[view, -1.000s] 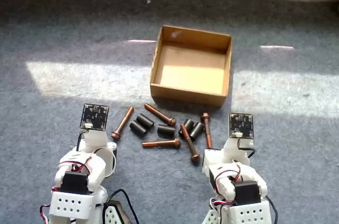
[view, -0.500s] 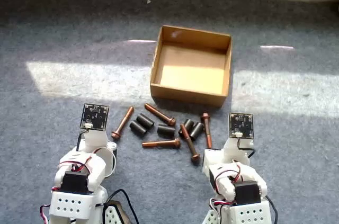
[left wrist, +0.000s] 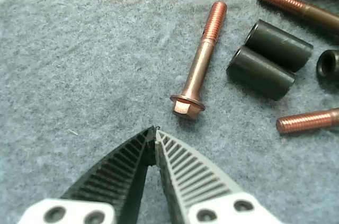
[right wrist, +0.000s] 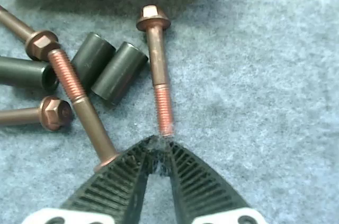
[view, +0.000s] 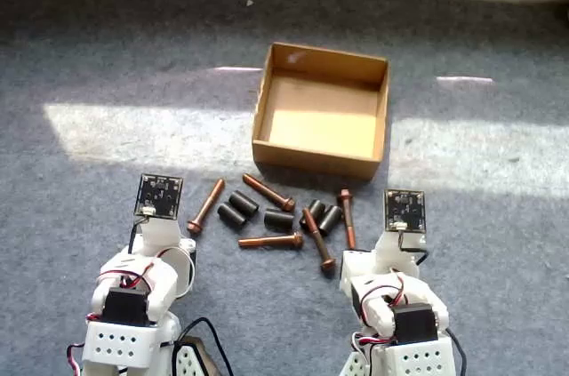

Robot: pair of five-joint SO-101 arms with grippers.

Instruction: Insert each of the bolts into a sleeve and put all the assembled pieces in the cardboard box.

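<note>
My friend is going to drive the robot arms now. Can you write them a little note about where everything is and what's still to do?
Left pincer: shut, empty, just by the head of the leftmost bolt.
Right pincer: shut, empty, at the threaded end of the rightmost bolt.
Things: five bolts and five sleeves lie loose on the carpet in front of the cardboard box, which is empty.
Done: nothing yet.
Left: put each bolt in a sleeve, then all five into the box.
</note>
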